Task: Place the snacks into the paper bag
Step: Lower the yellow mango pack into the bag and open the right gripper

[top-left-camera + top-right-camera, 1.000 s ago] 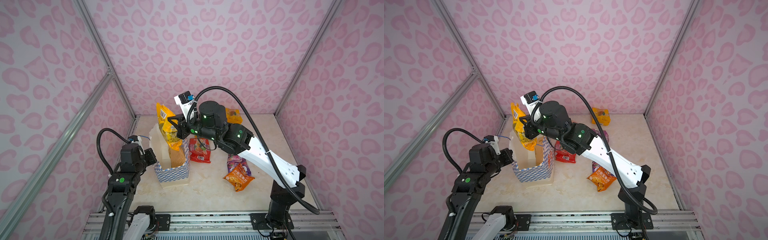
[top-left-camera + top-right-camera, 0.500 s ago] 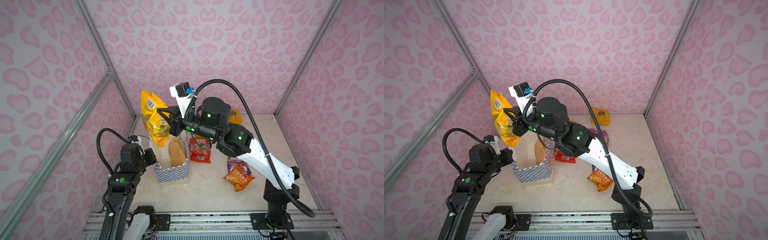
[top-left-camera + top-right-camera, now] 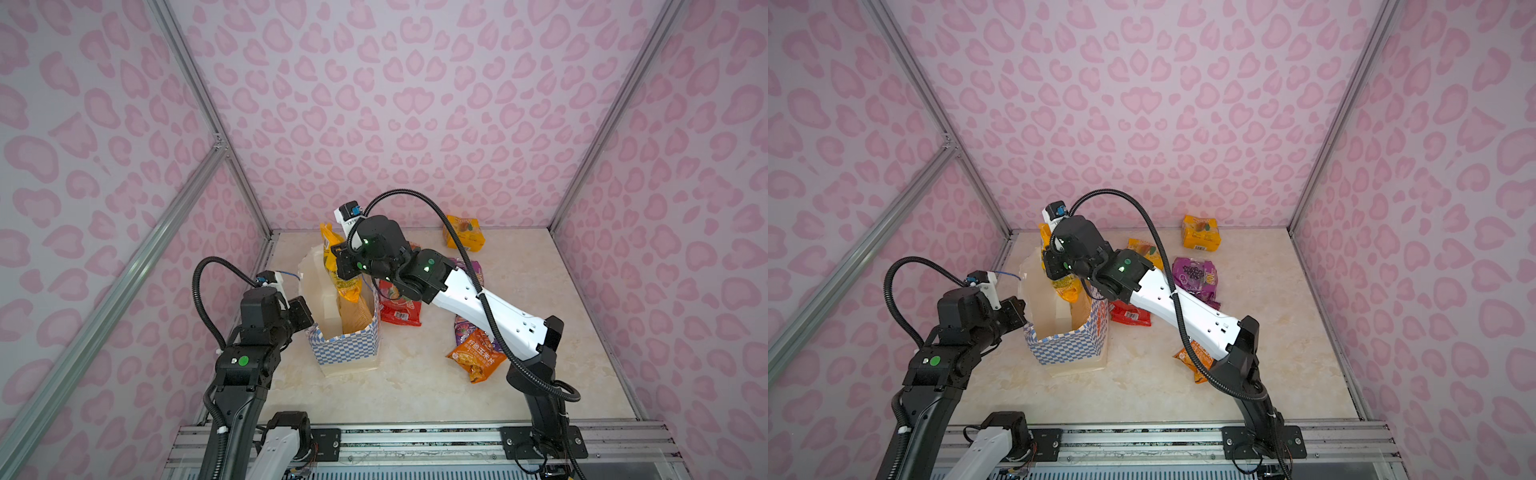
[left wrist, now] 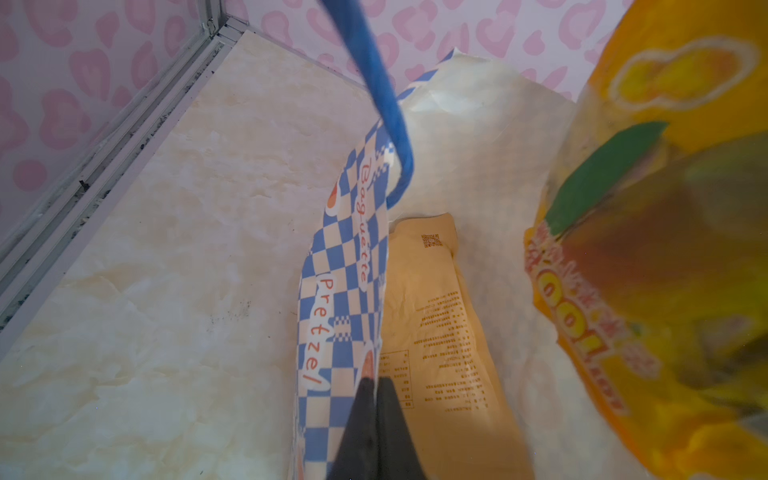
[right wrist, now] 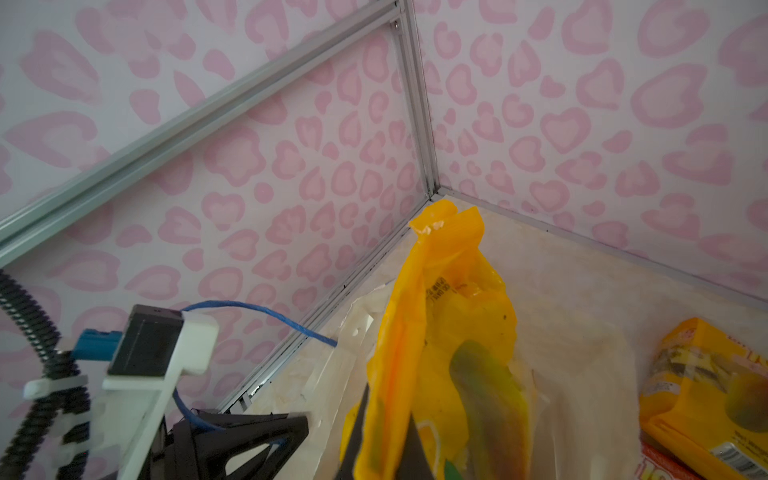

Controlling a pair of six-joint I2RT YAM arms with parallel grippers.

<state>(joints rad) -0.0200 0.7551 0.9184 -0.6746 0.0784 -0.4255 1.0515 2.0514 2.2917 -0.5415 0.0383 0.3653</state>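
Two grips are set: left end effector point(image 4: 376, 401) pinched on the paper bag point(image 3: 349, 351) rim, right end effector point(image 5: 386, 440) clamped on a yellow-orange pouch point(image 3: 348, 286) hanging at its mouth, so lowering and letting go probably come next.

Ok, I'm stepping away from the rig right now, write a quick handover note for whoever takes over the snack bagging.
Left gripper: shut on the paper bag rim, holding the mouth open.
Right gripper: shut on a yellow pouch, hanging at the bag's mouth, not released.
Done: the tan kraft pouch is inside the bag.
Left: drop the yellow pouch in, then bag the red pouch, orange chips bag, purple pouch and two yellow-orange pouches farther back, all lying outside it.
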